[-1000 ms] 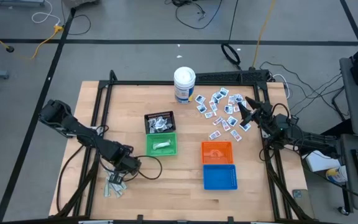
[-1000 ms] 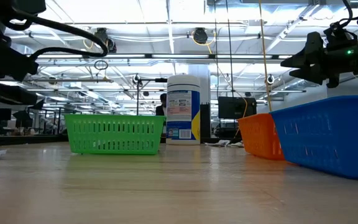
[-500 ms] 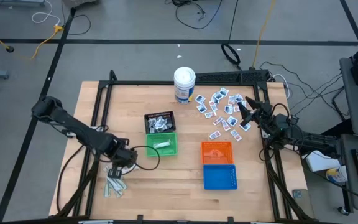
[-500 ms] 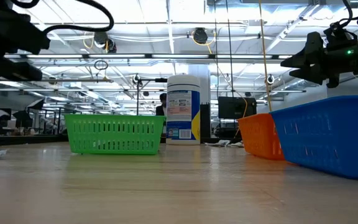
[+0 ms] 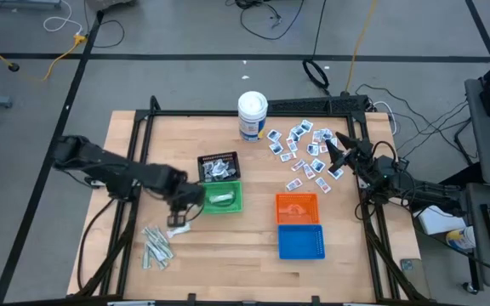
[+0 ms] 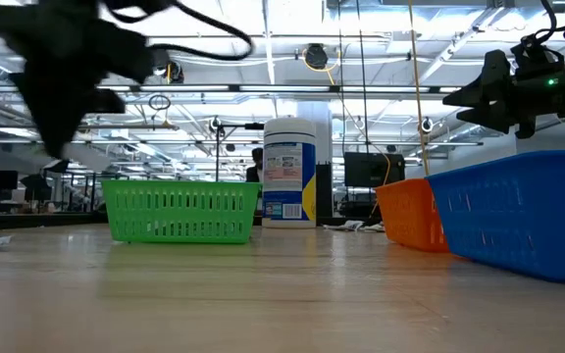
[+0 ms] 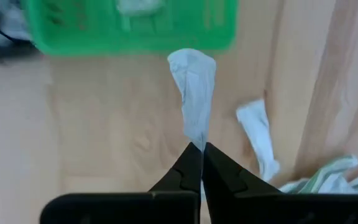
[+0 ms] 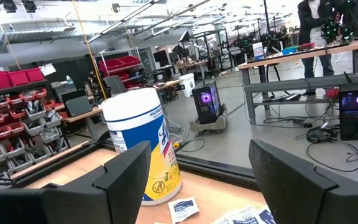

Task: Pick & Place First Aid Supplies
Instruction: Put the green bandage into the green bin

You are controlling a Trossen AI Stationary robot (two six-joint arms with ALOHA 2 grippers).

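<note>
I judge the task part done: my left gripper (image 7: 197,149), pinched shut on a pale narrow wrapped strip (image 7: 193,87), nears the green plastic basket (image 5: 221,198) with bare table around, loose strips (image 5: 155,246) remain at seven o'clock, and my right gripper (image 5: 334,149) hangs partly open, empty, above white blue-printed square packets (image 5: 300,149) at two o'clock.
</note>
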